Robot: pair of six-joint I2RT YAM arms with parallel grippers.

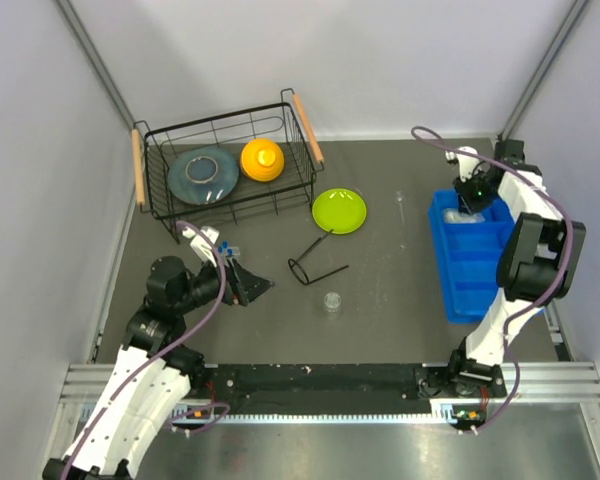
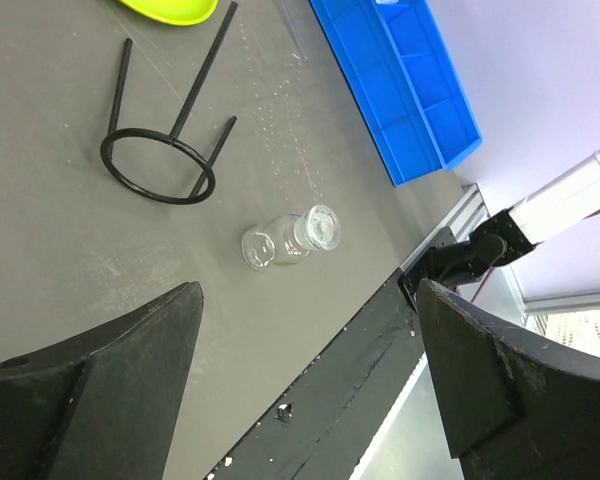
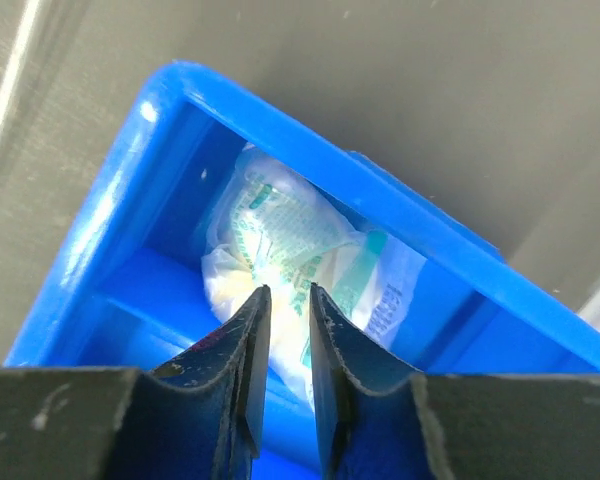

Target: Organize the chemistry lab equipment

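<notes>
Right pincer [image 3: 285, 292]: black fingers barely parted, narrow slit, nothing between, just above crinkly clear packet [image 3: 300, 225] with green print, lying in end compartment of glossy blue plastic tray [image 3: 310, 140]. Left pincer [image 2: 310, 295]: spread wide, empty, above matte grey tabletop [image 2: 60, 250]. Small clear vial [image 2: 288, 238] on its side near black three-legged wire ring [image 2: 158, 165].

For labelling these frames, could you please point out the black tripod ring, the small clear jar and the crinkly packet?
black tripod ring [image 2: 203, 70], left wrist view, long middle leg.
small clear jar [image 2: 275, 245], left wrist view, glass body.
crinkly packet [image 3: 290, 230], right wrist view, printed face.
</notes>
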